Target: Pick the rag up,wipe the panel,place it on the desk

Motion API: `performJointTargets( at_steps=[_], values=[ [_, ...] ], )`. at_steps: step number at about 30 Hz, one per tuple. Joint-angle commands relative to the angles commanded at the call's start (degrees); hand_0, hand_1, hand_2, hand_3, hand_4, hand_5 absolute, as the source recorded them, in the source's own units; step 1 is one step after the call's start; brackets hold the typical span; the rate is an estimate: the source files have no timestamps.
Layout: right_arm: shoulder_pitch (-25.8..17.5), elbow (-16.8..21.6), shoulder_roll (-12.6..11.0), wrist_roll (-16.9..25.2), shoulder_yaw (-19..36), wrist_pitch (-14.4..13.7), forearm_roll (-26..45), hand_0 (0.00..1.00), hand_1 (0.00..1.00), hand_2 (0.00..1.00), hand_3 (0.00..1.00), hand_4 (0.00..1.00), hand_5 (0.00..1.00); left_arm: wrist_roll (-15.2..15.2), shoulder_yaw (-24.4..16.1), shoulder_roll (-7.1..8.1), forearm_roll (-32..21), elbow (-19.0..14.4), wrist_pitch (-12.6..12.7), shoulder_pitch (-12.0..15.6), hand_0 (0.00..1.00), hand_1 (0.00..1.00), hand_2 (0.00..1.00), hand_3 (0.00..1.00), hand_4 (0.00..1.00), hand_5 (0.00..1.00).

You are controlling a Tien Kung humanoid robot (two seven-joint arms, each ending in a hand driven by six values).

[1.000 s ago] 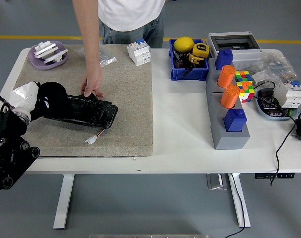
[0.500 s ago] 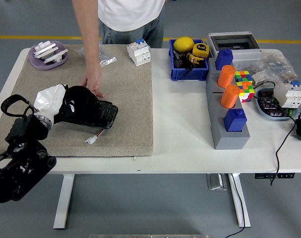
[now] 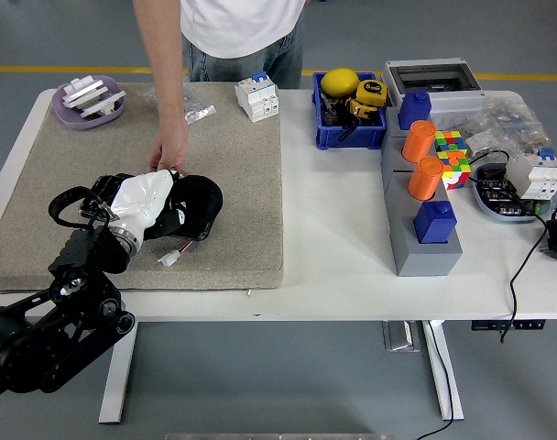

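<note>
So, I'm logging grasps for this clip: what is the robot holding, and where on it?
The left hand presses a black rag onto the panel; which part of the rag it grips cannot be told.

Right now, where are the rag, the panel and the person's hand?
rag (image 3: pixel 198 196), head view, on its dark bunched top.
panel (image 3: pixel 189 226), head view, on the black edge showing below the rag.
person's hand (image 3: pixel 171 152), head view, on the back of the hand.
</note>
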Motion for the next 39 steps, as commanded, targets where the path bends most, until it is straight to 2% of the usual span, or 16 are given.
performJointTargets(
  at_steps=[7, 14, 21, 26, 39],
  values=[
    [0.1, 0.1, 0.1, 0.0, 0.0, 0.0, -0.1, 0.742, 0.621, 0.613, 0.557, 0.902, 0.42, 0.4, 0.9, -0.67, 0.1, -0.5, 0.0, -0.1, 0.331, 0.514, 0.636, 0.517, 0.135, 0.002],
    [0.1, 0.2, 0.1, -0.1, 0.4, -0.1, -0.4, 0.742, 0.621, 0.613, 0.556, 0.902, 0.42, 0.4, -0.3, -0.72, -0.1, 1.5, 0.3, 0.1, 0.332, 0.514, 0.636, 0.515, 0.139, 0.002],
    [0.1, 0.3, 0.0, -0.1, 0.5, -0.1, -0.5, 0.743, 0.621, 0.611, 0.556, 0.903, 0.42, 0.9, -2.6, -0.58, 1.0, 3.8, 0.2, 0.4, 0.334, 0.515, 0.635, 0.517, 0.144, 0.002],
    [0.1, 0.4, 0.1, -0.1, 0.8, -0.2, -0.9, 0.743, 0.621, 0.611, 0.556, 0.903, 0.42, 1.4, -5.9, -0.83, 1.7, 5.6, 0.0, 0.9, 0.334, 0.515, 0.635, 0.517, 0.144, 0.002],
    [0.1, 0.7, 0.1, -0.1, 1.3, -0.3, -1.4, 0.742, 0.621, 0.611, 0.556, 0.903, 0.42, 1.1, -11.3, 0.27, 2.2, 10.3, 0.0, 1.2, 0.336, 0.515, 0.632, 0.521, 0.166, 0.002]
  ],
)
